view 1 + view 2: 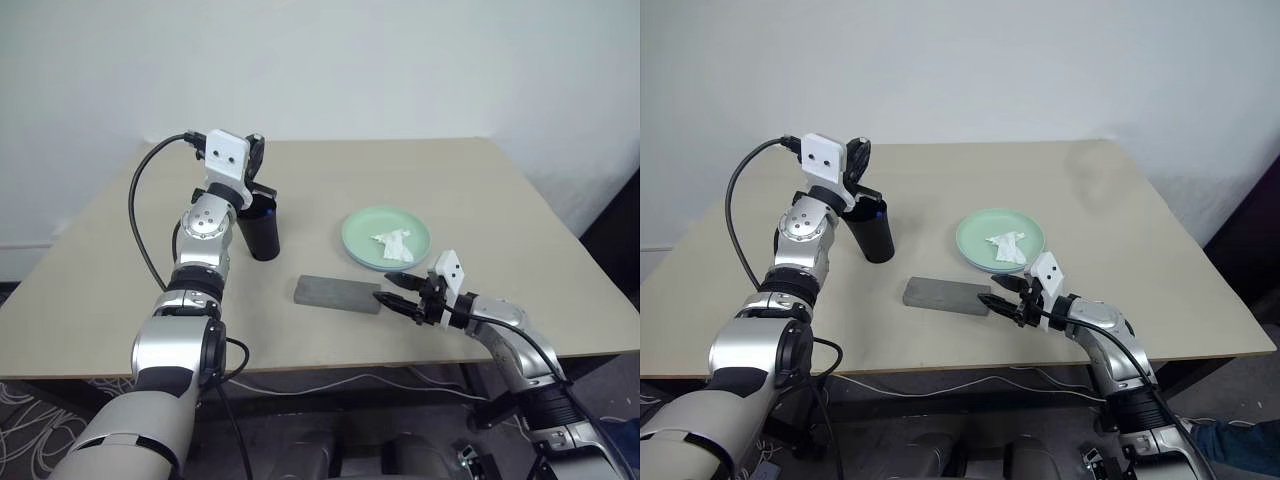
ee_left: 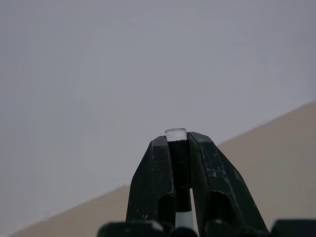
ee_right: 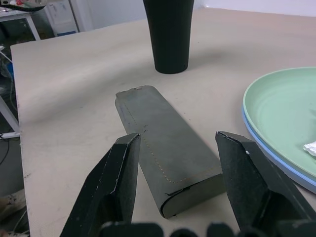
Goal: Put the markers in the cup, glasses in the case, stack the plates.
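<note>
My left gripper (image 1: 256, 152) is raised just above the rim of the black cup (image 1: 262, 235) and is shut on a marker (image 2: 176, 134), whose pale end pokes out between the fingertips. A blue marker cap (image 1: 880, 209) peeks out at the cup's rim. The closed grey case (image 1: 338, 293) lies flat in front of the cup. Open at the case's near end, my right gripper (image 3: 177, 143) has one finger to each side. The mint green plate (image 1: 365, 235) rests on the light blue plate (image 3: 276, 158). The glasses are out of view.
A crumpled white tissue (image 1: 392, 245) lies on the green plate. The beige table (image 1: 450, 180) has its near edge beneath my right arm, and a white wall stands beyond its far edge. A black cable loops off my left wrist.
</note>
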You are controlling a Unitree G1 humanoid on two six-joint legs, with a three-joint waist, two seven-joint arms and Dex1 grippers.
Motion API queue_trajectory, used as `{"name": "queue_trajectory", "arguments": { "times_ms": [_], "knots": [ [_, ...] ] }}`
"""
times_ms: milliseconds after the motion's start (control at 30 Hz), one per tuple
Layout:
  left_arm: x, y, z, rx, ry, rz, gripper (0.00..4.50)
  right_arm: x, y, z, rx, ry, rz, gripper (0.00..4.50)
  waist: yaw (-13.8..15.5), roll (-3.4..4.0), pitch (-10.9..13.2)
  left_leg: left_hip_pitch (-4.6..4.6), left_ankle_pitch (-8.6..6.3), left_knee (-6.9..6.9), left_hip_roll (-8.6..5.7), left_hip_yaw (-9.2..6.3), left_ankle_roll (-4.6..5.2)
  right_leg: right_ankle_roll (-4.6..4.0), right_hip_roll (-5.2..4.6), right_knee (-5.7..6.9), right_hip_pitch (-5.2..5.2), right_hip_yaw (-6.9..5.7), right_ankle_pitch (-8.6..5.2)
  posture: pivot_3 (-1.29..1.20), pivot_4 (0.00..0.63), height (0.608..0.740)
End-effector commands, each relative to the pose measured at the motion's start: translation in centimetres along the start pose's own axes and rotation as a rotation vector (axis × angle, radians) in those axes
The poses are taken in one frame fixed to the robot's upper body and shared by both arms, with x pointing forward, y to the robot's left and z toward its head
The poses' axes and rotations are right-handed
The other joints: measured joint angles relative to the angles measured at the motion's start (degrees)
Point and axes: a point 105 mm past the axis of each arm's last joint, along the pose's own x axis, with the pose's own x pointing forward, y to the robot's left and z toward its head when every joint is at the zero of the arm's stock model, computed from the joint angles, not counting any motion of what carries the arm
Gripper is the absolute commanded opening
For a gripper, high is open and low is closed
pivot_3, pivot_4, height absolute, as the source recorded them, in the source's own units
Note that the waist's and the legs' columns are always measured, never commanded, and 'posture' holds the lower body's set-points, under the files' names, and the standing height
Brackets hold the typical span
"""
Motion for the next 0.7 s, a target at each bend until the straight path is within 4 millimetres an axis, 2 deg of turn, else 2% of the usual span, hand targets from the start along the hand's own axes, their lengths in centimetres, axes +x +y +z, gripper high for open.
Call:
{"name": "queue_trajectory", "arguments": {
  "times_ms": [33,167,467,700],
  "knots": [
    [1.0,0.6,2.3,0.040,-0.071,0.017,0.04,-0.5,-0.5,1.6,-0.051,-0.044,-0.020,2.64,-0.01,0.00,0.00,0.00,0.00,0.00,-0.01,0.00,0.00,0.01,0.01,0.00,0.00,0.00,0.01,0.00,0.000,0.738],
    [1.0,0.3,1.7,0.029,-0.048,0.019,0.04,-0.5,-0.4,1.6,-0.052,-0.042,-0.021,2.64,-0.02,-0.01,-0.01,0.00,0.00,0.01,-0.01,0.00,0.00,0.02,0.01,0.00,0.00,0.00,0.02,0.00,0.000,0.738],
    [0.9,0.1,1.3,0.032,-0.033,0.025,3.11,-0.6,-0.4,1.6,-0.053,-0.041,-0.022,2.64,-0.02,-0.02,-0.01,0.00,0.00,0.02,-0.01,0.00,0.00,0.04,0.00,0.00,0.02,-0.02,0.02,0.00,0.000,0.738],
    [0.8,0.2,1.5,-0.009,-0.045,-0.005,3.11,-0.6,-0.4,1.6,-0.054,-0.041,-0.020,2.64,-0.02,-0.02,-0.01,0.00,0.00,0.02,-0.01,0.00,0.00,0.04,0.01,0.01,0.02,-0.02,0.02,0.00,0.000,0.738]
  ]
}}
